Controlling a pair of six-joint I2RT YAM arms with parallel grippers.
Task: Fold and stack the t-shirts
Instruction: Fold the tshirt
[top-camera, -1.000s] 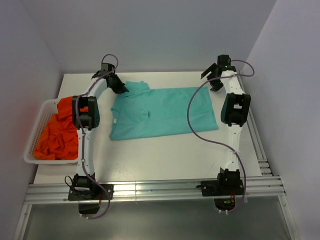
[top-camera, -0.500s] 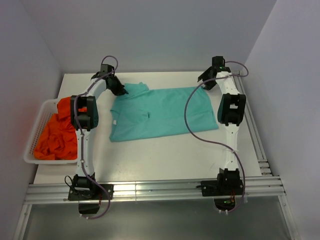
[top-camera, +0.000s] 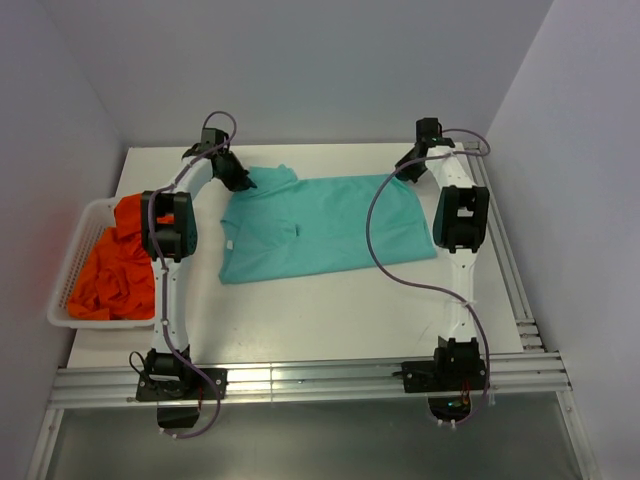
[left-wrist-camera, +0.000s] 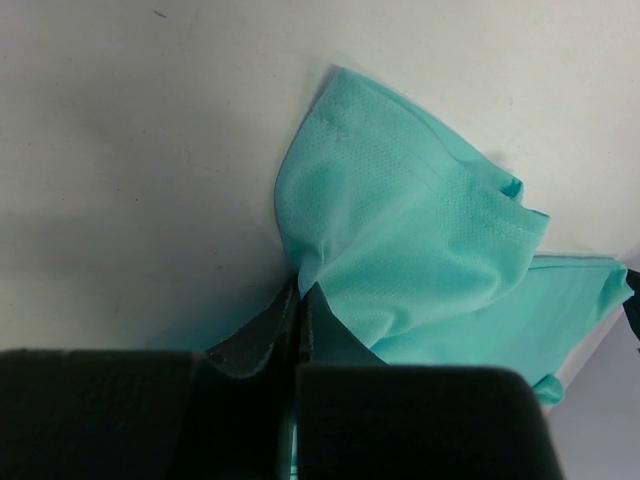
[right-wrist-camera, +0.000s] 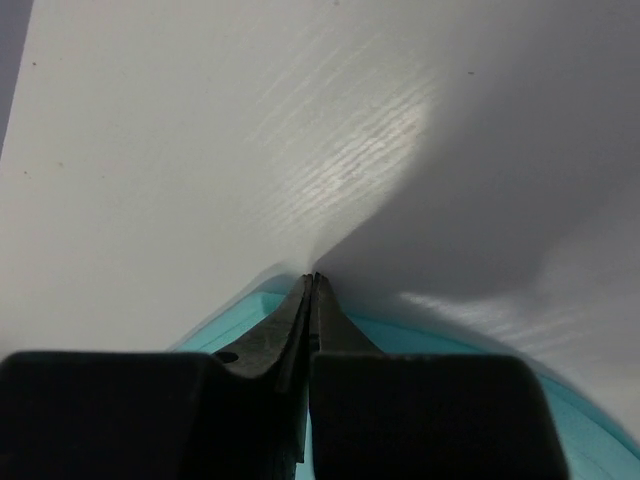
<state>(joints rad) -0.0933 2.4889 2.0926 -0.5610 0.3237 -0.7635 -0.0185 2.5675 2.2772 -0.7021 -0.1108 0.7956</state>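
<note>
A teal-green t-shirt (top-camera: 325, 225) lies spread flat in the middle of the white table. My left gripper (top-camera: 245, 182) is shut on the bunched cloth at its far left corner. In the left wrist view the fingertips (left-wrist-camera: 300, 288) pinch a raised fold of the teal t-shirt (left-wrist-camera: 410, 250). My right gripper (top-camera: 403, 172) sits at the shirt's far right corner. Its jaws (right-wrist-camera: 312, 277) are shut with the teal t-shirt's edge (right-wrist-camera: 235, 330) showing on both sides of them. Orange-red t-shirts (top-camera: 112, 265) lie heaped in the basket on the left.
The white slatted basket (top-camera: 72, 268) stands at the table's left edge, beside the left arm. Metal rails (top-camera: 300, 380) run along the near edge and more rails (top-camera: 518, 290) along the right side. Walls close in the back and both sides.
My right gripper has come down and left onto the shirt's far right corner and gone from wide open to shut. The left gripper has kept its hold and place.
</note>
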